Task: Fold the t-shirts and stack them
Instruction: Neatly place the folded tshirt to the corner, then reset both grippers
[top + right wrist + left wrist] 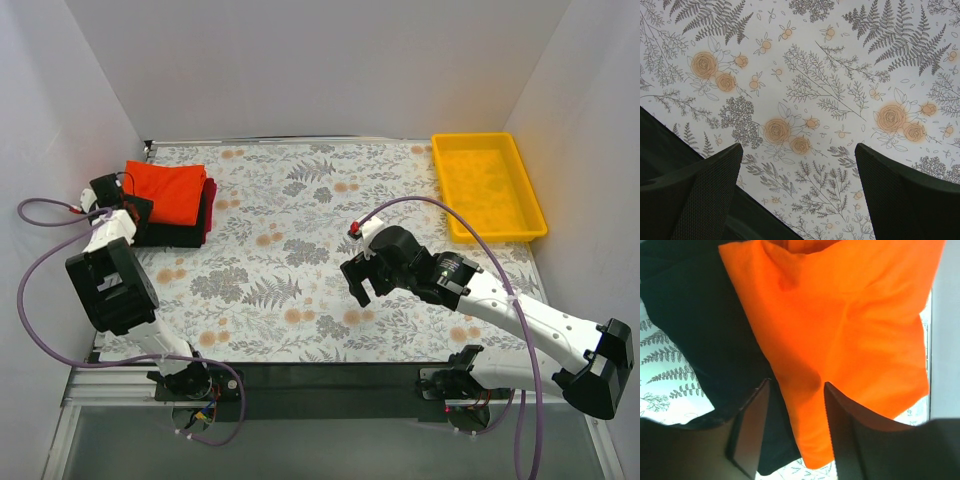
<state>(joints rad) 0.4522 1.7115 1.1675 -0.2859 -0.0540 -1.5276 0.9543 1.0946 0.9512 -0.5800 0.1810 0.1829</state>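
Note:
A folded bright orange-red t-shirt (pixel 165 190) lies on top of a folded black t-shirt (pixel 172 236). A dark red t-shirt (pixel 209 218) shows as an edge on the right of the stack, at the table's far left. My left gripper (pixel 122 208) is at the stack's near-left corner. In the left wrist view the gripper (pixel 797 390) is open, and its fingers straddle the near edge of the orange-red shirt (pixel 850 325) over the black shirt (pixel 695 325). My right gripper (pixel 362 285) is open and empty above the table's middle, and the right wrist view (pixel 799 150) shows only floral cloth between its fingers.
A yellow plastic tray (pixel 490 190) stands empty at the back right. The floral tablecloth (pixel 300 230) covers the table. White walls close in the left, back and right sides. Purple cables loop near the left arm (pixel 45 212).

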